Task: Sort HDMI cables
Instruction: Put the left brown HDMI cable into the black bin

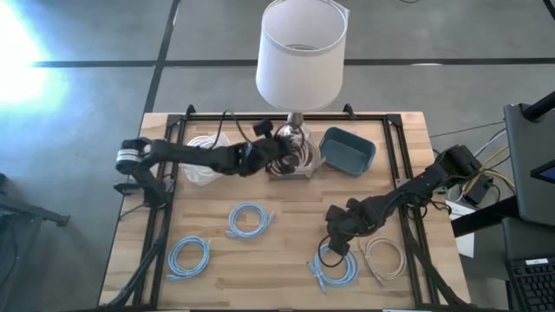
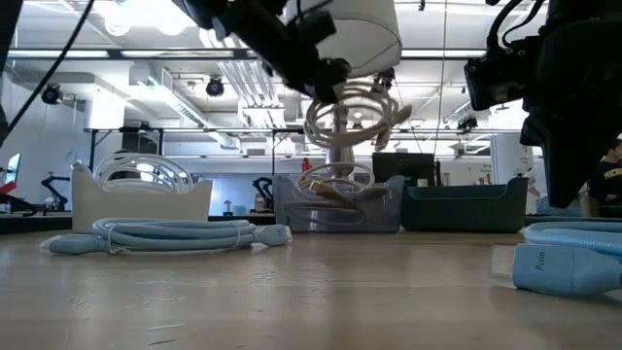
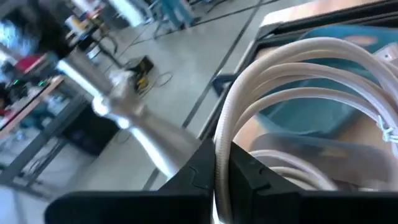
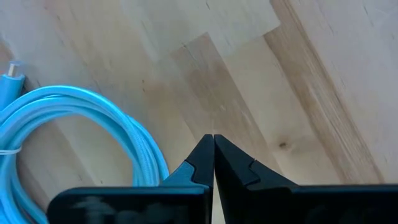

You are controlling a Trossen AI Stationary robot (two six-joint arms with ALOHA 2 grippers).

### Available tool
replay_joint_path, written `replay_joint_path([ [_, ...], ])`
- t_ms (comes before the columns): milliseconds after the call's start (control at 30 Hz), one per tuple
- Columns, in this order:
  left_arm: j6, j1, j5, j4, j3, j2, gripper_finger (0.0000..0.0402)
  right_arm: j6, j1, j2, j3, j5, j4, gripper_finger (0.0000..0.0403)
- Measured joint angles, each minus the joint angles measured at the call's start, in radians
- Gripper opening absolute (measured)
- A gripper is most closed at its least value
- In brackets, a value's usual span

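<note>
My left gripper (image 2: 335, 83) is shut on a beige coiled cable (image 2: 355, 112). It hangs over a clear bin (image 1: 290, 165) by the lamp's base, and that bin holds more beige coils (image 2: 335, 185). My right gripper (image 4: 213, 146) is shut on nothing above bare wood, beside a light blue coil (image 4: 81, 124) that lies flat near the table's near edge (image 1: 336, 264). Two more light blue coils (image 1: 249, 218) (image 1: 188, 256) and a beige coil (image 1: 384, 257) lie flat on the table. White coils (image 1: 204, 156) sit in a white bin. My left gripper pinches the beige coil's strands (image 3: 222, 152) between its two fingers (image 3: 249, 174), on one side of the loop. The strands run through the gap bundled together. The coil is lifted clear and hangs below the gripper over the clear bin (image 2: 335, 209).
A lamp with a white shade (image 1: 302, 52) stands at the far edge, next to the clear bin. A blue bin (image 1: 347, 149) sits to its right and the white bin (image 2: 141, 199) to its left. A black frame (image 1: 399, 156) runs along the table's sides.
</note>
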Motion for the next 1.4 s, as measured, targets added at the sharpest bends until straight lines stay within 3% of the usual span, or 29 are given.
replay_joint_path([
  [267,-0.023,0.056,0.012,0.004,0.000,0.132,0.0031,-0.004,0.000,0.000,0.000,0.001,0.004,0.0008],
  [533,0.024,0.060,-0.198,-0.004,0.000,0.255,0.0036,-0.005,0.000,0.000,0.000,0.001,0.017,0.0008],
  [633,0.058,0.062,-0.217,-0.006,0.000,0.278,0.0043,-0.008,0.000,0.000,0.000,0.001,0.017,0.0008],
  [1000,0.107,0.057,-0.189,-0.026,0.000,0.266,0.0052,-0.008,0.000,0.000,0.000,0.002,0.020,0.0008],
  [1167,0.118,0.055,-0.173,-0.051,0.000,0.241,0.0079,-0.007,0.000,0.000,0.000,0.010,0.018,0.0008],
  [1400,0.063,0.055,-0.052,-0.137,0.000,0.219,0.0129,-0.035,-0.001,-0.001,0.000,0.031,0.020,0.0008],
])
